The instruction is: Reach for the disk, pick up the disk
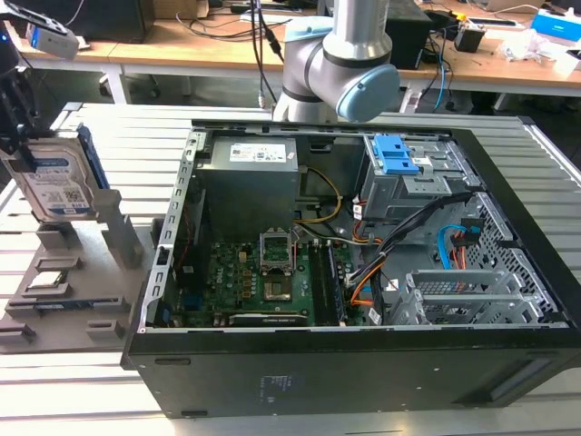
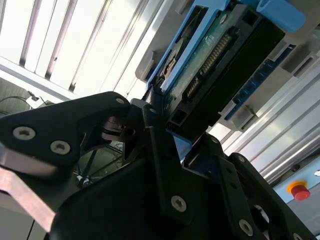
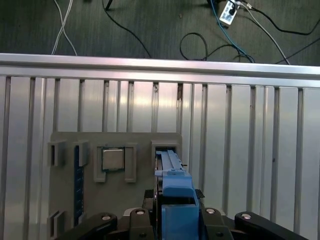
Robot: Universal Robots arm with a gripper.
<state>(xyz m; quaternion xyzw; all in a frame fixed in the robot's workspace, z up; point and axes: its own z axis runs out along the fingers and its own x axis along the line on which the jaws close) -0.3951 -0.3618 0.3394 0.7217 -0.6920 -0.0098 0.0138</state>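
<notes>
Gripper (image 3: 174, 217) jaws straddle the disk (image 3: 169, 162) and are closed on its two broad faces. At the exterior view's left, the disk stands on edge in a grey fixture (image 1: 73, 300) on the worktop (image 1: 54, 400), beside the open computer case (image 1: 363, 372). Upright storage appears intended to leave both faces free for the jaws.
</notes>
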